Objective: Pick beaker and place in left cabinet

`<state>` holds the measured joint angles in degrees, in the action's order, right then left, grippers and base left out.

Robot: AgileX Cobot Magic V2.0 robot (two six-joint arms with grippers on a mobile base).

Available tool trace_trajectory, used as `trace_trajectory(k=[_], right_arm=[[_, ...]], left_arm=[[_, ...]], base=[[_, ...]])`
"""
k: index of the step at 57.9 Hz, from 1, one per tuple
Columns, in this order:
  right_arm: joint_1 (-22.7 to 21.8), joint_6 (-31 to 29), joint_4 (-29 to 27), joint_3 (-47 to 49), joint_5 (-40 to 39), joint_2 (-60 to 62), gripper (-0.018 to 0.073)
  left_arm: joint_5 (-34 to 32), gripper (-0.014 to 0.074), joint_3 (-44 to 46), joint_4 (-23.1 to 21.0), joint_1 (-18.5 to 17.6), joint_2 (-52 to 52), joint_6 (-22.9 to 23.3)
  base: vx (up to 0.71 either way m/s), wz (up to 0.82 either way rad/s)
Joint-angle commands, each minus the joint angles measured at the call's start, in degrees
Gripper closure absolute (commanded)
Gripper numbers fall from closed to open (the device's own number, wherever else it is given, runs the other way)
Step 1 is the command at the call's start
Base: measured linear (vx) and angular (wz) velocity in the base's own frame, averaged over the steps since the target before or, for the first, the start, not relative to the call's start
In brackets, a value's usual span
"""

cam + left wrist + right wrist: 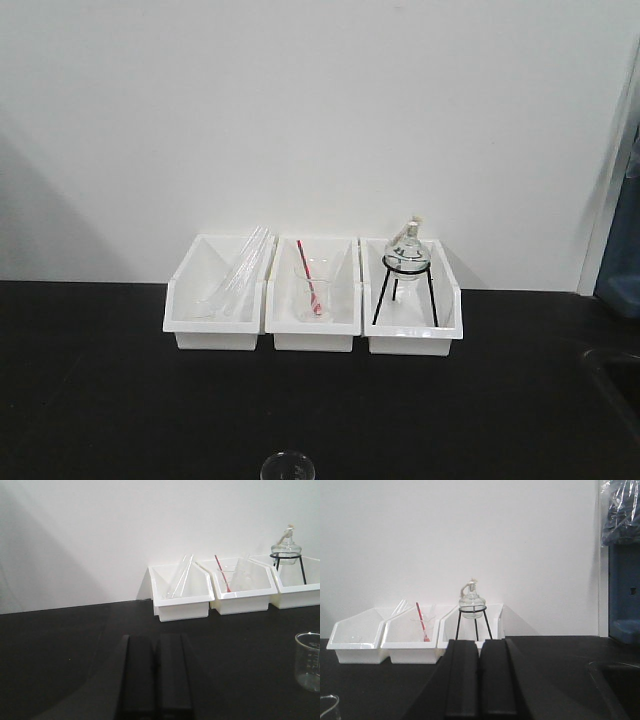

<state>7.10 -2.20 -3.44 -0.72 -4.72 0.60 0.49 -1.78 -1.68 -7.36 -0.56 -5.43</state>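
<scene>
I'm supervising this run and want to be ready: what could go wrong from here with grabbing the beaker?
1. The beaker is clear glass, cut off at the frame edge in every view, so a misjudged approach could tip it.
2. The left gripper and right gripper both look shut; approaching without opening would shove the beaker.
3. The middle bin holds a similar glass with a red rod, which could be grabbed by mistake.

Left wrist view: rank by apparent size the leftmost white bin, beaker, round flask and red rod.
1. leftmost white bin: clearly largest.
2. beaker and round flask: the beaker looks larger. The beaker is nearer and cut off by the frame edge.
3. red rod: smallest, just a thin line.
</scene>
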Motion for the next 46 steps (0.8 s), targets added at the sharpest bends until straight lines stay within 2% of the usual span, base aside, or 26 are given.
trace_trajectory(k=[1,11,20,30,46], right_arm=[[-0.27,0.22,-0.93,4.29,-4.05,0.16,0.0559],[-0.27,0.22,-0.98,8.00,-2.03,-4.49,0.0534],[-0.27,0.22,-1.11,10.41,-2.66,-10.76,0.0457],[-0.27,0.22,-1.11,11.28,-4.91,-18.06,0.0295],[-0.27,-1.08,-1.12,11.28,-21.54,-26.67,-0.0006]], left_arm=[[-4.76,0.0595,-0.93,-0.42,-0.06,-1.01,0.17],[-4.76,0.0595,-0.93,-0.42,-0.06,-1.01,0.17],[-4.76,0.0595,-0.93,-0.42,-0.06,-1.01,0.17],[-4.76,0.0595,-0.93,-0.42,-0.06,-1.01,0.17],[-4.76,0.0595,-0.93,-0.42,-0.06,-1.01,0.17]], base=[[0.00,0.00],[0.00,0.00],[0.00,0.00],[0.00,0.00],[0.00,0.00]])
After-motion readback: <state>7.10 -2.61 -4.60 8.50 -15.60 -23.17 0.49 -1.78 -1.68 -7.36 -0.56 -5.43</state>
